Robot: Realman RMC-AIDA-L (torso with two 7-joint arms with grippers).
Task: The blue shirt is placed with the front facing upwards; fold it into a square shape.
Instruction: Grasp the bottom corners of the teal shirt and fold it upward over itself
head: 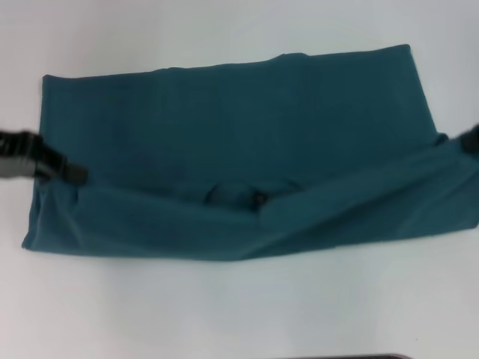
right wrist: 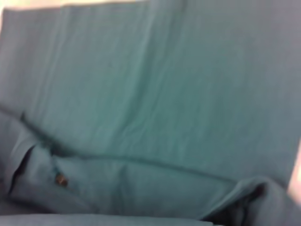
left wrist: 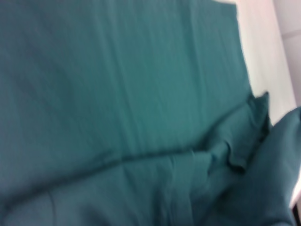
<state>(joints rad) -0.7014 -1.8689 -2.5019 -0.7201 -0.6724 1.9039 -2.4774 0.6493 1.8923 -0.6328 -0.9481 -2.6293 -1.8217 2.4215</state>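
Note:
The blue shirt [head: 239, 120] lies spread wide across the white table, plain side up, no lettering showing. Its near strip is folded over toward the middle, and the collar with a small dark button [head: 258, 199] sits at the fold's centre. My left gripper [head: 73, 175] is at the shirt's left end, shut on the edge of the folded strip. At the right end, fabric rises to a peak at my right gripper [head: 468, 140], which is shut on it. The left wrist view is filled by the shirt [left wrist: 122, 94] with creases. The right wrist view shows the shirt [right wrist: 169, 84] and its button [right wrist: 60, 179].
The white table [head: 239, 307] surrounds the shirt, with bare surface in front and behind. A dark edge [head: 352, 357] shows at the bottom of the head view.

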